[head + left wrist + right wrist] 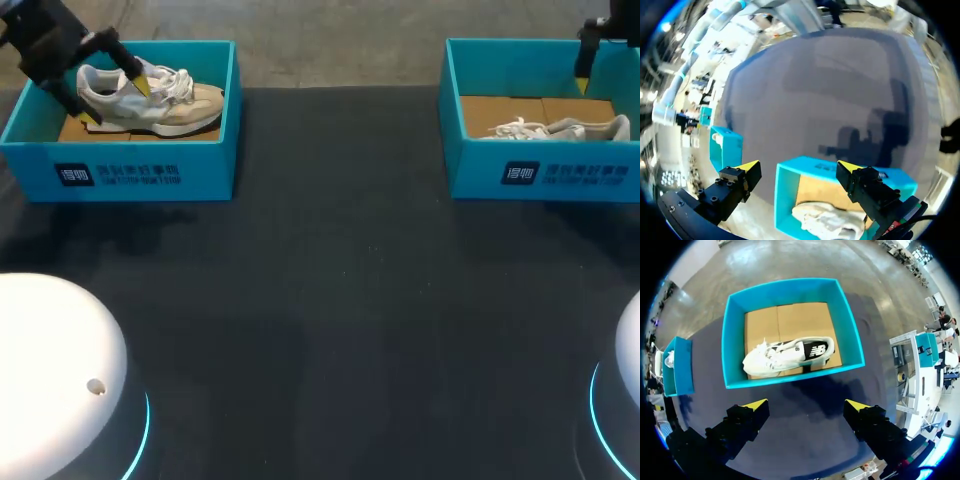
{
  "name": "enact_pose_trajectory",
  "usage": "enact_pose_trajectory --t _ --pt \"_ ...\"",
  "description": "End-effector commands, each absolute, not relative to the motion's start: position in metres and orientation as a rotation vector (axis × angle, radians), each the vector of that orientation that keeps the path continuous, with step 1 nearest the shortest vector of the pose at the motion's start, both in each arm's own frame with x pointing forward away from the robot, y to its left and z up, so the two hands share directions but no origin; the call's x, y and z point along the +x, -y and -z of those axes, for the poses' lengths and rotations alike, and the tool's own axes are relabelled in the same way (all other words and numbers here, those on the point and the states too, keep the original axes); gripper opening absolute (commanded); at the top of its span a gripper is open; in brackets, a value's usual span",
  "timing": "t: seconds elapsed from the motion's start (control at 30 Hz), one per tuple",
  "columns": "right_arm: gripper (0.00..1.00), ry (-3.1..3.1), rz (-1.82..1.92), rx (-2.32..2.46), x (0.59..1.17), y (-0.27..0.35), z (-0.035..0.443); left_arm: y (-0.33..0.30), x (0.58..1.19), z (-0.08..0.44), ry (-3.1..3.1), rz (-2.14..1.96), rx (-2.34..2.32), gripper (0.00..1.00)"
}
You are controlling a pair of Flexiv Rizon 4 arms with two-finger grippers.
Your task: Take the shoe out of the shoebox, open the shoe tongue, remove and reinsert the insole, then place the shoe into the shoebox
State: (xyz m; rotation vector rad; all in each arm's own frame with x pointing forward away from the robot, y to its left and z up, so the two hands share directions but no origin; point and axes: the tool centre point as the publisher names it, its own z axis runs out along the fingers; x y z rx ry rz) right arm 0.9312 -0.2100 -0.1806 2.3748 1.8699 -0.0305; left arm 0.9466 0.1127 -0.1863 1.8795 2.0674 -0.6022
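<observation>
Two teal shoeboxes sit at the far edge of the dark surface [330,300], well apart, one at each side. The left shoebox [130,175] has a beige shoe [170,105] standing upright on its sole, toe pointing right. The left tool [117,103] is down at that box over the heel end, with its yellow tips spread wide. From the head view one tip looks like it's by the collar, but honestly I can't tell if it's touching. In the left wrist view the left tool [799,167] is clearly spread, and the shoe [825,220] lies under it inside the box [785,190].

The right shoebox [540,175] holds a white shoe [560,128] standing upright on its sole on the cardboard bottom. The right tool [806,404] hangs above it, fingers wide apart and holding nothing, looking down on the shoe [785,356].
</observation>
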Motion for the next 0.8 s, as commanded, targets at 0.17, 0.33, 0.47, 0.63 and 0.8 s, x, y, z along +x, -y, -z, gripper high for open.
enact_pose_trajectory --t 0.17,0.33,0.47,0.63,0.8 --pt "1.00 -1.869 0.031 2.375 0.931 0.210 0.181 -0.141 0.965 0.167 -2.048 0.513 1.944 1.00" --pt "1.00 -1.869 0.031 2.375 0.931 0.210 0.181 -0.161 0.979 0.166 -2.050 0.491 1.964 1.00" --pt "1.00 -1.869 0.031 2.375 0.931 0.210 0.181 -0.179 0.994 0.169 -2.091 0.455 1.984 1.00" --pt "1.00 -1.869 0.031 2.375 0.931 0.210 0.181 -0.202 1.017 0.176 -2.136 0.391 2.001 1.00" --pt "1.00 -1.869 0.031 2.375 0.931 0.210 0.181 -0.219 1.039 0.182 -2.153 0.328 1.995 1.00"
